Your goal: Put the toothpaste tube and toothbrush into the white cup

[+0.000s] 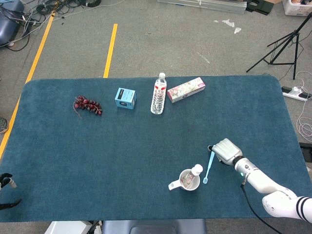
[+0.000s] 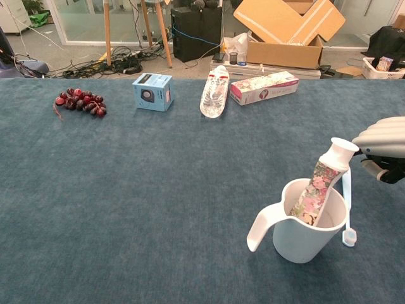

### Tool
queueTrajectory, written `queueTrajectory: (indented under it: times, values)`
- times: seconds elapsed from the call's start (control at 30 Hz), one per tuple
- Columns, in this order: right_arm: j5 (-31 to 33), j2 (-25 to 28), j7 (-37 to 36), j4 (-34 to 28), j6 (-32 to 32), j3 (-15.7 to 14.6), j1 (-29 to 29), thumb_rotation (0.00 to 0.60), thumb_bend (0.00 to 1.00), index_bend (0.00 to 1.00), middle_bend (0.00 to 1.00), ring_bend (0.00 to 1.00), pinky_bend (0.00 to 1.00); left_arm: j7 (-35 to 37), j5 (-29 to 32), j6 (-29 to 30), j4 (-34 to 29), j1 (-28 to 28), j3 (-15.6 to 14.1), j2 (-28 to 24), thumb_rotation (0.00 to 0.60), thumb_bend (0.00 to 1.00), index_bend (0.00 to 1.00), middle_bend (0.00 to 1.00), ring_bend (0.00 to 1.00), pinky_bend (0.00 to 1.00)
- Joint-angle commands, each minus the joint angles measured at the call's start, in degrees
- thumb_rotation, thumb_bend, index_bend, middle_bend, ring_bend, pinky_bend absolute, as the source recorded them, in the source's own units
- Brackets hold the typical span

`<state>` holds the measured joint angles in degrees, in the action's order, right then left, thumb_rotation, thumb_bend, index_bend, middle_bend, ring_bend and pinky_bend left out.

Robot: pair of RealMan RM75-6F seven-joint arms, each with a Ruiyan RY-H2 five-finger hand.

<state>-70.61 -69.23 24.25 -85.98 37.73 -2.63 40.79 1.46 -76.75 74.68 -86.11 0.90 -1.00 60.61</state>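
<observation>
The white cup (image 2: 302, 235) (image 1: 187, 183) stands near the table's front right, its handle to the left. The floral toothpaste tube (image 2: 323, 177) (image 1: 194, 171) leans inside it, cap up. A light blue toothbrush (image 2: 346, 202) (image 1: 209, 166) lies nearly flat just right of the cup, head down close to the cloth. My right hand (image 1: 225, 151) (image 2: 383, 142) holds its top end, right of the tube's cap. Only two fingertips of my left hand (image 1: 7, 182) show at the head view's lower left edge, apart and with nothing between them.
Along the far side of the blue table (image 1: 122, 146) lie red grapes (image 1: 87, 105), a small blue box (image 1: 125, 98), a water bottle (image 1: 158, 94) and a floral carton (image 1: 185, 89). The table's right edge runs close beyond my right arm.
</observation>
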Motion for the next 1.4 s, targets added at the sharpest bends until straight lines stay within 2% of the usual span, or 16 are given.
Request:
queueTrajectory:
  times: [0.03,0.43,0.73,0.87,0.97,1.2,1.33,1.4]
  values:
    - [0.1,-0.1,-0.2,0.3,-0.1,-0.2,0.0,0.600,0.77,0.29,1.00,0.88,0.91,0.0,0.0,0.0,0.0,0.0,0.0,0.0,0.600,0.00,0.49,0.27,0.21,0.29]
    - [-0.1,-0.2,-1.1,0.8,-0.3,-1.0,0.1,0.600,0.77,0.30,1.00,0.88,0.91,0.1,0.1,-0.2,0.1,0.1,0.0,0.0,0.600,0.00,0.49,0.27,0.21,0.29]
    - [0.4,0.8,-0.6,0.2,-0.2,-1.7,0.1,0.600,0.77,0.41,1.00,0.88,0.91,0.1,0.2,-0.3,0.2,0.1,0.1,0.0,0.600,0.00,0.49,0.27,0.21,0.29]
    - [1.3,1.4,0.3,-0.2,-0.8,-2.1,0.4,0.600,0.77,0.54,1.00,0.88,0.91,0.1,0.3,-0.4,0.2,0.1,0.1,0.1,0.600,0.00,0.49,0.27,0.21,0.29]
    - [1.8,2.1,0.9,-1.1,-0.7,-2.2,0.5,0.600,0.77,0.61,1.00,0.88,0.91,0.0,0.3,-0.4,0.1,0.1,0.0,0.1,0.600,0.00,0.49,0.27,0.21,0.29]
    - [1.2,3.9,0.3,-3.4,1.6,-1.9,0.0,0.600,0.78,0.64,1.00,0.88,0.91,-0.1,0.3,-0.4,0.1,0.1,0.0,0.1,0.600,0.00,0.49,0.27,0.21,0.29]
    - [-2.9,3.9,-3.5,-3.2,5.0,-1.4,-1.5,0.600,0.69,0.64,0.96,0.83,0.90,-0.2,0.3,-0.4,0.1,0.1,0.0,0.2,0.600,0.00,0.49,0.27,0.21,0.29]
    - [-5.7,3.5,-6.0,-2.1,6.7,-1.4,-2.3,0.600,0.57,0.62,0.86,0.72,0.84,-0.3,0.3,-0.4,0.1,0.1,0.0,0.2,0.600,0.00,0.49,0.27,0.21,0.29]
